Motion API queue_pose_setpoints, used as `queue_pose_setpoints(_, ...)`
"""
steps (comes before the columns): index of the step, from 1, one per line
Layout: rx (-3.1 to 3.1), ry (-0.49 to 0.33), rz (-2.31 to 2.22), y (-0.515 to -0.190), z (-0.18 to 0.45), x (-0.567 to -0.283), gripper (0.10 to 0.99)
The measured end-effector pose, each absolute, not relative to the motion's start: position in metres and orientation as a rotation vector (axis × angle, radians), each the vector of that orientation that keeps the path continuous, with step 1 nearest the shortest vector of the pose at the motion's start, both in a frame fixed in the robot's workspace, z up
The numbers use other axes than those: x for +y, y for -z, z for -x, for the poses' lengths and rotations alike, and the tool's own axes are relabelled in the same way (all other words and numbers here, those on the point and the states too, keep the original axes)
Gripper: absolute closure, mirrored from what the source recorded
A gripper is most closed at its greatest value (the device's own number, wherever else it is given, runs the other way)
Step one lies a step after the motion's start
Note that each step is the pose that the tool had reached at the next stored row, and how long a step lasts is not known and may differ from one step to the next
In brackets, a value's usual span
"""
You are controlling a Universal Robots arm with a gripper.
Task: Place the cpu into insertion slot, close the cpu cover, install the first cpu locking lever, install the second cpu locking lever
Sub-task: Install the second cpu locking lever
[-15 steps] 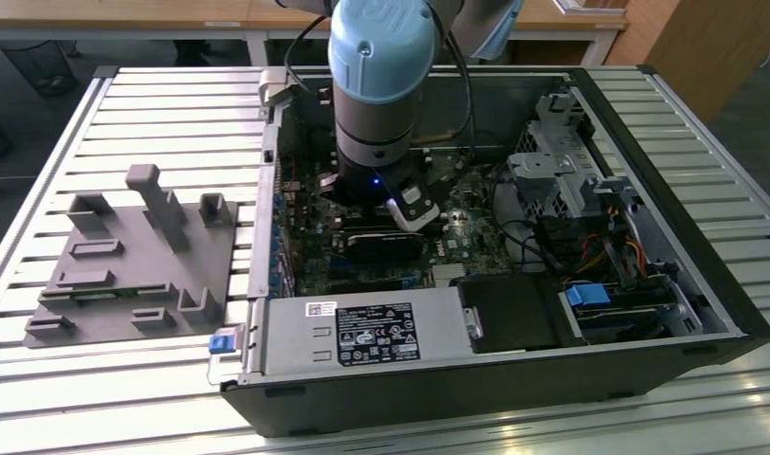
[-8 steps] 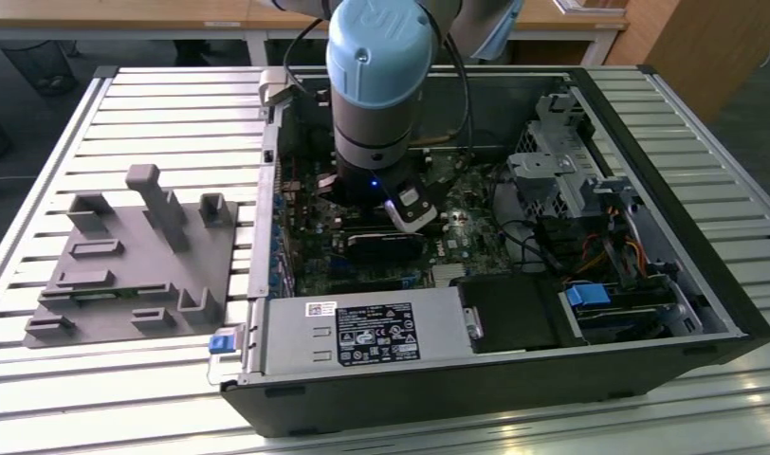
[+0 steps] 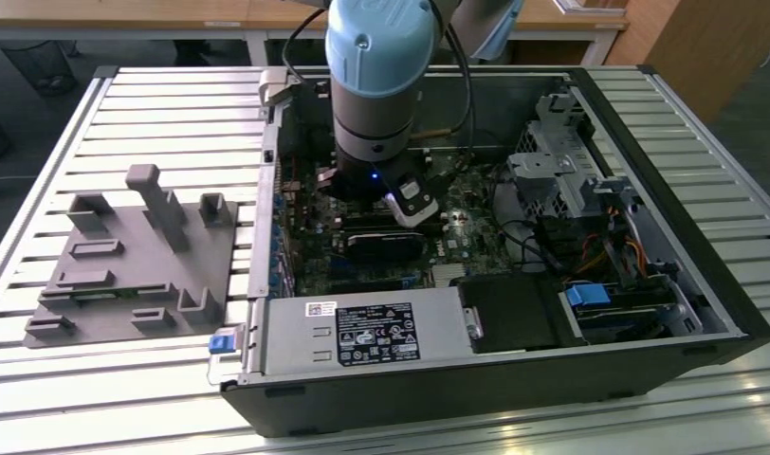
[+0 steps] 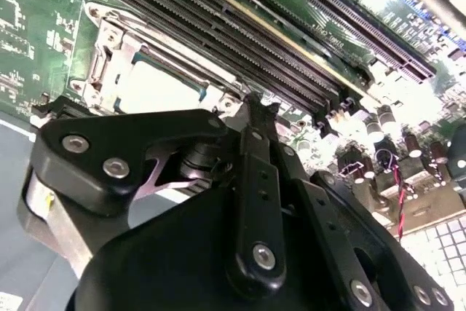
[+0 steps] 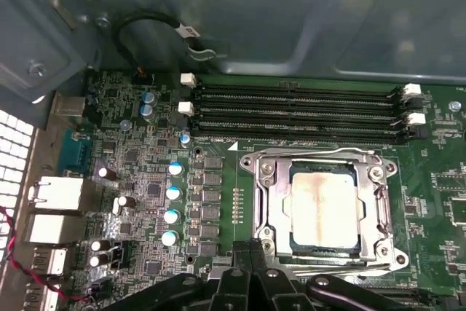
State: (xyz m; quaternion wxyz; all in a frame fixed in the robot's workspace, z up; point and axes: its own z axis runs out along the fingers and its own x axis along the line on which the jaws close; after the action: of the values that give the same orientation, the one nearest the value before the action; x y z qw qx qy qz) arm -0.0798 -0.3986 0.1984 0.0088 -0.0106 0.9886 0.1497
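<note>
I'm hanging my black two-fingered pincer [image 5: 251, 253] right over the near edge of the square silvery-rimmed insertion slot [image 5: 325, 205] on the green motherboard [image 5: 138, 194], inside the open black computer case [image 3: 664, 237]. The fingers [image 4: 251, 143] are pressed together at the tips and aren't pinching anything.

The one flat square cpu with the dull silvery-tan top [image 5: 324, 205] is already sitting in the slot, and the thin silvery cpu cover frame [image 5: 271, 202] is lying flat around it, so the chip is showing through its square window. In the second wrist view the same cpu [image 4: 156, 85] is sitting just beyond my fingertips.

Counting stuff: four long narrow black memory slots [image 5: 298, 114] are running side by side just past the socket, empty, with four white clips at their ends, two at each end. Four small silver-blue capacitors [image 5: 172, 205] are lining up in a column beside the socket.

In the exterior view, my grey and light-blue arm [image 3: 378, 85] is reaching down into the case, and one grey plastic fixture block [image 3: 132, 265] is sitting on the slatted metal table [image 3: 56, 171], on the exterior view's left of the case.
</note>
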Motion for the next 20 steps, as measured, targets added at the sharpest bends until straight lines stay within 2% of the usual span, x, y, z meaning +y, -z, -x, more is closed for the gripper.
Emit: queue_pose_setpoints(20,3.086,-0.486,0.033,-0.1989,0.0798,-0.3988,0.98)
